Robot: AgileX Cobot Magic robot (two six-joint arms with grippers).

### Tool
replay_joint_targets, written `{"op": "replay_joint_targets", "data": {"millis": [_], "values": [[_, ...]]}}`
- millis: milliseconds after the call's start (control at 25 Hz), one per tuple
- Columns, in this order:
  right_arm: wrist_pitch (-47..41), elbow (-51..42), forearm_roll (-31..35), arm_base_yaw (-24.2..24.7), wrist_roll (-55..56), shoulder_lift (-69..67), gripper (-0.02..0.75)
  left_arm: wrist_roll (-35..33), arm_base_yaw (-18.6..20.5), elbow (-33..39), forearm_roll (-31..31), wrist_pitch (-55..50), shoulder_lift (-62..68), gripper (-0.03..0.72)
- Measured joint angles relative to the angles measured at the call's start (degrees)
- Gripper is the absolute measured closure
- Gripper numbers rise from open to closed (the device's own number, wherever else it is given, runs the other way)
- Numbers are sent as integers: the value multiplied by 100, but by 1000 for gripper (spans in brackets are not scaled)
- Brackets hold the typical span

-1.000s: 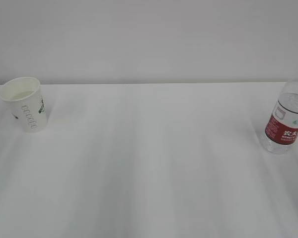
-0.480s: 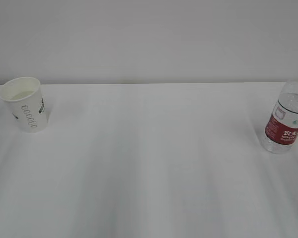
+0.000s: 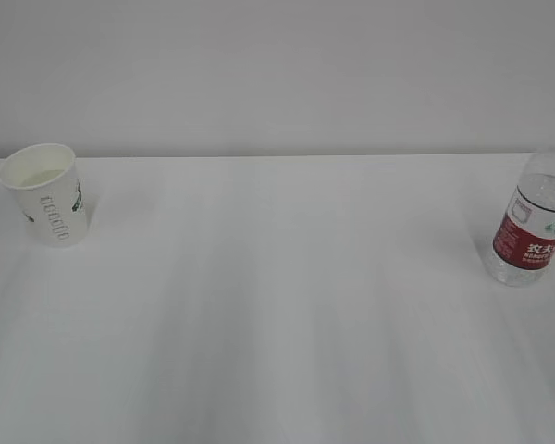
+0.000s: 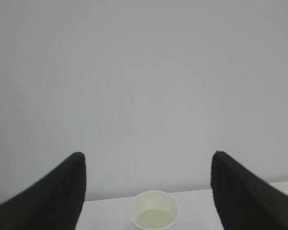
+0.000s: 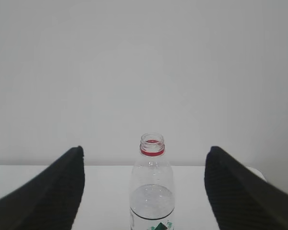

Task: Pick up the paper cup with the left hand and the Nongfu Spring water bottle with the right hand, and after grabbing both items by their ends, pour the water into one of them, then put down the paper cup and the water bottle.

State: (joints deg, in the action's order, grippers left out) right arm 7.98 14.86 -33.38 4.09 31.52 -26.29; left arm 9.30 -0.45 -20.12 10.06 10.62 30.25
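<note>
**Cup and bottle stand alone, both claws wide apart**

On the exterior view, the paper cup (image 3: 44, 192) stands upright at the far left of the white worktop (image 3: 277, 305), close to the back edge, green logo and grey lettering facing us. Way over at the right edge of the frame stands the Nongfu Spring water bottle (image 3: 535, 222), red-and-white label showing, its top cut off by the frame. The two are well apart, and neither arm shows in this view.

Over to the left wrist view: the left hand (image 4: 149, 191) has its claw spread wide, dark fingers (image 4: 53, 196) in the lower corners, nothing between them. The cup sits below and beyond, at bottom centre, with the water (image 4: 153, 219) a faintly yellowish pool inside.

Right wrist view: the right hand (image 5: 144, 191) is parted wide as well, gripping nothing. The bottle stands at bottom centre beyond it, uncapped, red neck ring clear, partly filled.
</note>
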Motion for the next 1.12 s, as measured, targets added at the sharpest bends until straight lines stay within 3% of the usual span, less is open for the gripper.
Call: {"op": "replay_joint_targets", "data": {"millis": [280, 480, 760, 920, 1120], "values": [[-159, 176, -1025, 0, 1042, 52, 150, 0, 0, 0, 13, -413, -200, 99], [-148, 320, -2557, 0, 2449, 65, 150, 0, 0, -67, 13, -690, -200, 99], [-56, 347, -5088, 0, 4707, 431, 150, 0, 0, -753, -109, -2203, -613, 104], [118, 347, -6583, 0, 6175, 625, 150, 0, 0, -783, -133, -2810, -1113, 108], [500, 347, -7151, 0, 7153, 653, 150, 0, 0, -787, -131, -3496, -1593, 108]]}}
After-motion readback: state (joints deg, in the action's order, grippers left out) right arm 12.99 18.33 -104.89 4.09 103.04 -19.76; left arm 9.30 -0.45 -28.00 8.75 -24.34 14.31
